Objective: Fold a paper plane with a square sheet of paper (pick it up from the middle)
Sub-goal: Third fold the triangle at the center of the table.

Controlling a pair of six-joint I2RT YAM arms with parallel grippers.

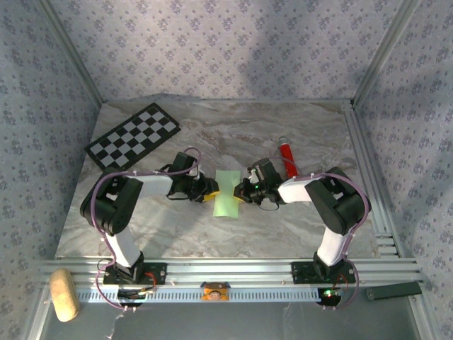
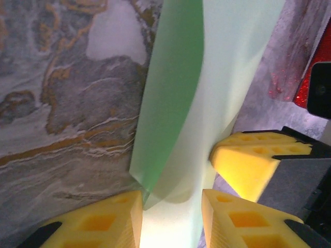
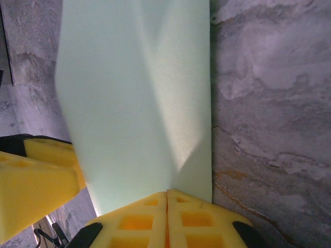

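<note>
At the middle of the bench (image 1: 283, 227), between both tools: a light green square sheet of paper (image 1: 226, 191), partly folded, one flap standing up. Left tool (image 2: 171, 199) with fingers apart, paper running through the gap. Right tool (image 3: 166, 195) pressed together, clamped on the sheet's edge. Beyond the right arm, a red tube (image 1: 287, 157); far left, a checkerboard (image 1: 133, 136).

Thin (image 1: 226, 193) sheet of paper, matt pale green with soft creases. The tabletop (image 1: 212, 142) is smooth marble-look with a slight sheen. Fingers (image 3: 150, 222) are yellow, waffle-pitted, foamy-looking, and the red tube (image 1: 287, 157) is glossy.
</note>
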